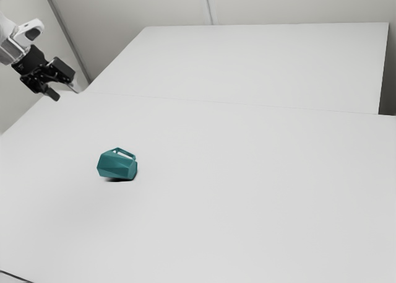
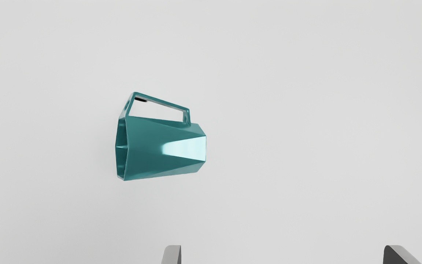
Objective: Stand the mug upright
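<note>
While the arm [image 1: 7,44] is reaching in from the exterior view's upper left, its black gripper [image 1: 66,93] is hanging above the white table [image 1: 247,184], well apart from the teal mug [image 1: 116,166]. I'm seeing the hand standing wide, with its two fingers [image 2: 172,255] spreading far from each other and nothing sitting between them; neither one is touching the mug. The mug itself is lying on its side on the bare tabletop, so it is not standing upright. In the exterior view it is resting below the gripper and a bit toward the exterior view's right, with a small dark shadow [image 1: 117,180] showing beneath it. The angular handle [image 2: 161,101] is jutting out sideways from the body, and in the wrist view it is sitting on the side facing away from the fingertips. The mug's open mouth [image 2: 122,150] is facing sideways rather than up, and its faceted body is narrowing toward the closed end, where a bright, pale glint [image 2: 187,148] is shining on one facet. Behind the mug, a thin seam [image 1: 229,102] is running across the white surface, and pale walls [image 1: 124,7] are rising beyond it.
</note>
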